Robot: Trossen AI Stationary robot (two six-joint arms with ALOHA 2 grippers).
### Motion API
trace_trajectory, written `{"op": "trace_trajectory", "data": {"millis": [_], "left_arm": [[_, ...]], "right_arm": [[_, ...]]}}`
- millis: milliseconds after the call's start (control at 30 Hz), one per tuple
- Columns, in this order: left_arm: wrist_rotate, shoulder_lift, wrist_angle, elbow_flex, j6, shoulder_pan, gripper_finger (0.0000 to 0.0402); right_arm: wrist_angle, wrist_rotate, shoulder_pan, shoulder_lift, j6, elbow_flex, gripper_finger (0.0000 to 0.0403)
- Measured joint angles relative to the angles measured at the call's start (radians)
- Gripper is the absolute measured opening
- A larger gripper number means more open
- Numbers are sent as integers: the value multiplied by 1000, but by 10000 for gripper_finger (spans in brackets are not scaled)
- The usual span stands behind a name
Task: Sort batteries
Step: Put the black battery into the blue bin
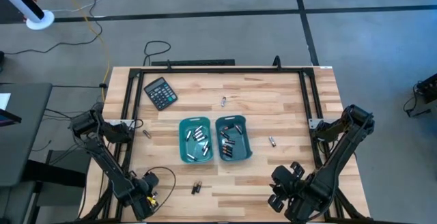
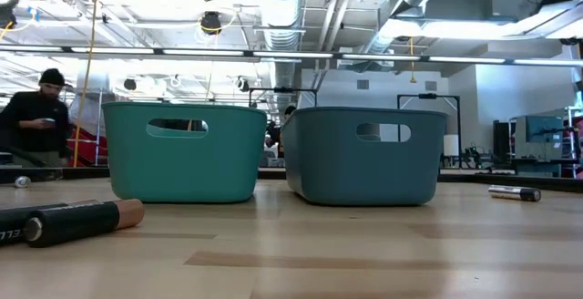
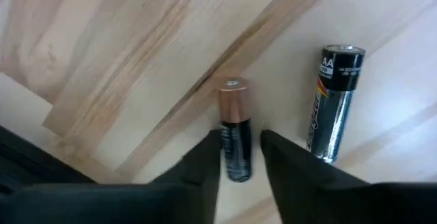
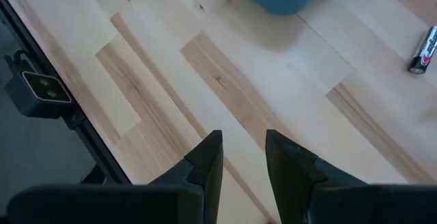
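Two teal bins stand side by side mid-table, the left bin [image 1: 181, 142] and the right bin [image 1: 248, 143], each holding several batteries. Two loose batteries [image 1: 196, 188] lie side by side near the table's near edge. My left gripper [image 1: 149, 191] is down at the table left of them, closing on a battery. In its wrist view a dark battery with a copper end [image 3: 234, 108] shows through the gap of the left gripper [image 3: 240, 134], and a dark and silvery AA battery [image 3: 334, 108] lies beside it. My right gripper [image 1: 281, 186] [image 4: 244, 136] is open over bare wood at the near right.
A black calculator [image 1: 161, 92] lies at the far left. Single batteries lie at the far middle [image 1: 223, 101], left of the bins [image 1: 146, 133] and right of them [image 1: 272, 141] [image 4: 423, 50]. A black frame borders the table. A person [image 2: 41, 117] stands in the room behind.
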Motion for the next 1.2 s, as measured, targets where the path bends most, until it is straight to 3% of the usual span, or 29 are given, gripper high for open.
{"op": "trace_trajectory", "data": {"millis": [133,467,733,833,967,1100,1200], "left_arm": [[5,-27,-62,-3,15,24,33],[-46,-189,-265,8,16,59,31],[-395,-412,-415,67,54,153,31],[-487,-470,-416,105,263,271,31],[-506,-469,-384,204,700,517,31],[-463,-385,-257,324,1147,773,31],[-388,-256,-167,415,1388,915,31]], "right_arm": [[0,0,0,0,-8,0,127],[5,-4,25,0,1,0,127],[-20,-6,47,0,74,0,127],[-60,-6,45,0,118,0,127],[-111,-6,40,0,219,0,127],[-108,-5,34,0,282,0,127],[-107,-5,30,0,327,0,127]]}}
